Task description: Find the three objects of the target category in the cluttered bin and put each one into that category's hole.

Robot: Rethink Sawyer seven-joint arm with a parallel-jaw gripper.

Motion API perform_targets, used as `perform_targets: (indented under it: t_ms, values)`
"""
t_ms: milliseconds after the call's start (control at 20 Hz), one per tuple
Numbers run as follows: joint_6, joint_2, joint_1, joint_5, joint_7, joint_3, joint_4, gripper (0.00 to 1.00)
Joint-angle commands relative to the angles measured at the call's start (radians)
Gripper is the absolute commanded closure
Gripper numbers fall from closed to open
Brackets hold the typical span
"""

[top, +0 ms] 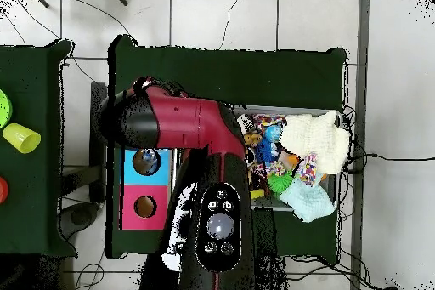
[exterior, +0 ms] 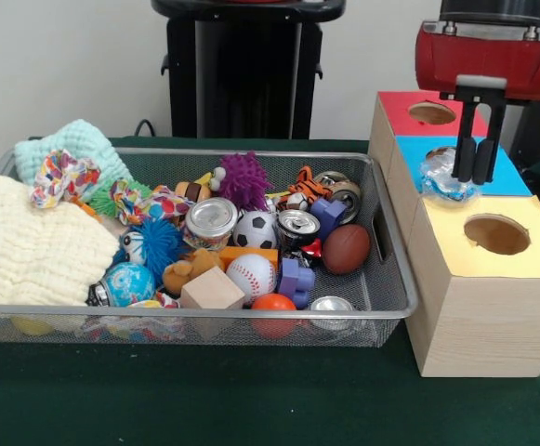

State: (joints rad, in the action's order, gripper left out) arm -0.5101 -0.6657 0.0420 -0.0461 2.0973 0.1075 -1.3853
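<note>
A clear creased plastic bottle point(exterior: 441, 178) lies at the round hole of the blue-topped box point(exterior: 513, 178), covering most of the hole. It also glints in that hole in the overhead view point(top: 146, 162). My gripper point(exterior: 475, 172) hangs right over the blue top, against the bottle's right side. It does not grip the bottle. The silver wire-mesh bin point(exterior: 195, 311) stands left of the boxes, full of toys. No other clear bottle shows in it. In the overhead view my arm point(top: 191, 125) hides the gripper.
A red-topped box point(exterior: 400, 107) stands behind the blue one and a yellow-topped box point(exterior: 455, 269) in front. The bin holds shiny cans point(exterior: 211, 218), balls, patterned rags point(exterior: 65, 177) and a pale cloth point(exterior: 28, 246). A side table point(top: 34, 218) carries a green cup point(top: 21, 138).
</note>
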Motion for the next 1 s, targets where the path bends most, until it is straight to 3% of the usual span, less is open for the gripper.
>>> perform_targets:
  t_ms: [50,650,1000]
  values:
    - [-0.043,0.06,-0.023,0.065,0.026,-0.033,-0.1,1.0]
    - [0.021,0.098,-0.041,0.097,0.035,-0.052,-0.108,1.0]
    - [0.011,0.098,-0.035,0.106,0.047,-0.049,-0.098,1.0]
